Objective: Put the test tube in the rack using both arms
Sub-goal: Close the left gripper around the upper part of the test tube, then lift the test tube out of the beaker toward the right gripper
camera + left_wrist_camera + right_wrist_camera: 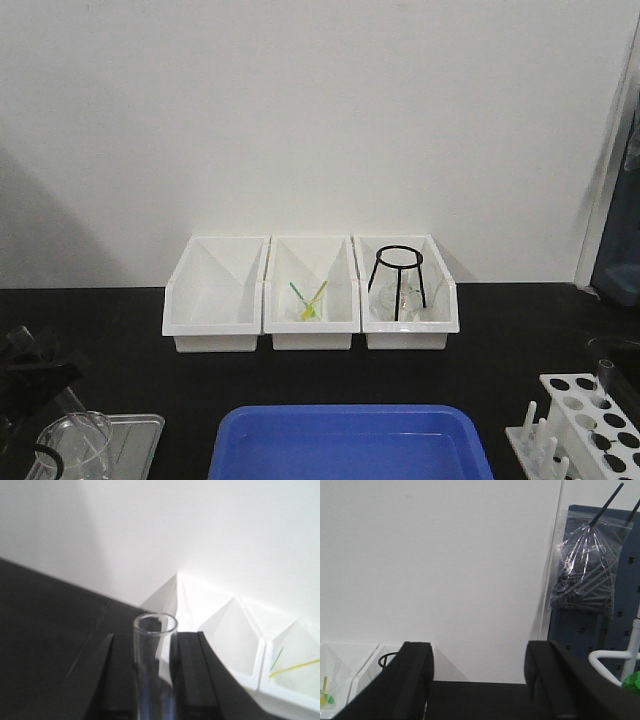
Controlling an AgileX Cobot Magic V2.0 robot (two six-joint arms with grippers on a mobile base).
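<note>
My left jaws clench the slim clear glass test tube [155, 670] at a tilt; my right jaws gape, released.

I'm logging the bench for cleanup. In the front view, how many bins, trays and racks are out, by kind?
White bins: 3
Blue tray: 1
Silver tray: 1
Test-tube rack: 1
Total: 6
</note>
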